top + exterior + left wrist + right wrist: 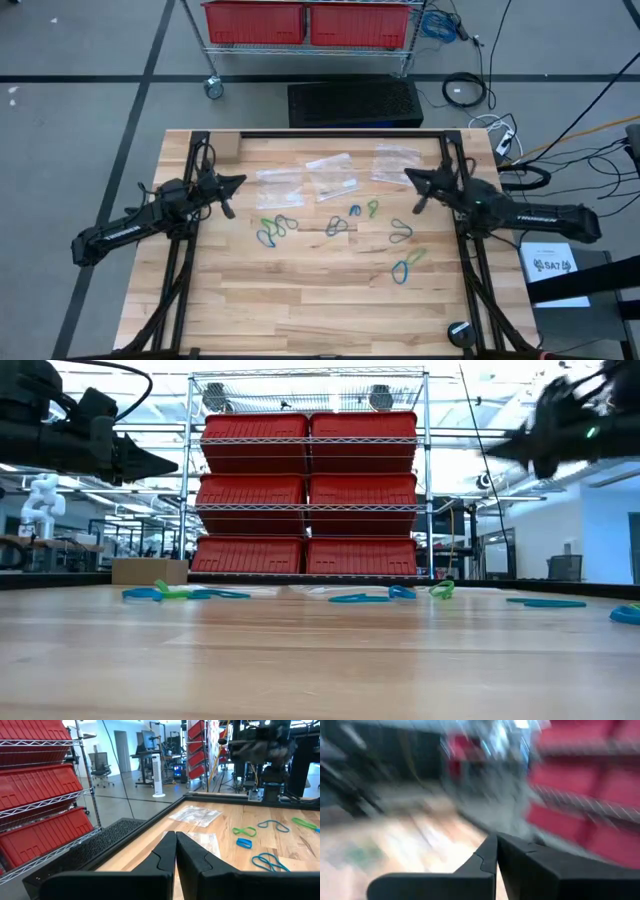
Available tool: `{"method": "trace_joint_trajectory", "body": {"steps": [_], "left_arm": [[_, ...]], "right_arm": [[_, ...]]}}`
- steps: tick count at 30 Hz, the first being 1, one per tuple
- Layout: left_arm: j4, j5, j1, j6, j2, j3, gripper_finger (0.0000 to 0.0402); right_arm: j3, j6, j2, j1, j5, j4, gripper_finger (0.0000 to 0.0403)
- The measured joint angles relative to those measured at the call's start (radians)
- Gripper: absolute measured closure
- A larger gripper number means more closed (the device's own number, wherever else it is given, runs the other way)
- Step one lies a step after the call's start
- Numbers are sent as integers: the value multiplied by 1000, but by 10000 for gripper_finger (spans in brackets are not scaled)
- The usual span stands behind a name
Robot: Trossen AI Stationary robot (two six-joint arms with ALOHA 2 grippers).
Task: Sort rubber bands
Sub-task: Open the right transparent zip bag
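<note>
Several rubber bands, blue, green and dark teal, lie flat on the wooden table. In the high view there is a cluster (275,228), a dark pair (337,226), a blue and a green one (364,209), a dark one (401,232) and a blue-green pair (407,263). My left gripper (240,181) (176,842) is shut and hovers left of them, above the table. My right gripper (408,177) (497,845) is shut and hovers right of them, also raised. In the low view both arms hang high, the left gripper (165,463) well over the bands (360,598).
Three clear plastic bags (281,181) (331,174) (396,160) lie flat toward the far edge. A small cardboard box (229,147) sits at the far left corner and a black round object (459,333) near the right front corner. A rack of red bins (305,495) stands beyond the table.
</note>
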Motion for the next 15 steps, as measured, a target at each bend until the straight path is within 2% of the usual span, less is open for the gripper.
{"method": "trace_joint_trajectory", "body": {"steps": [3, 11, 15], "left_arm": [[0, 0, 0, 0, 0, 0, 384], [1, 0, 0, 0, 0, 0, 384], [2, 0, 0, 0, 0, 0, 384]], "right_arm": [[47, 57, 117, -38, 68, -112, 379], [83, 26, 474, -109, 47, -120, 259], [83, 47, 622, -118, 3, -114, 224]]}}
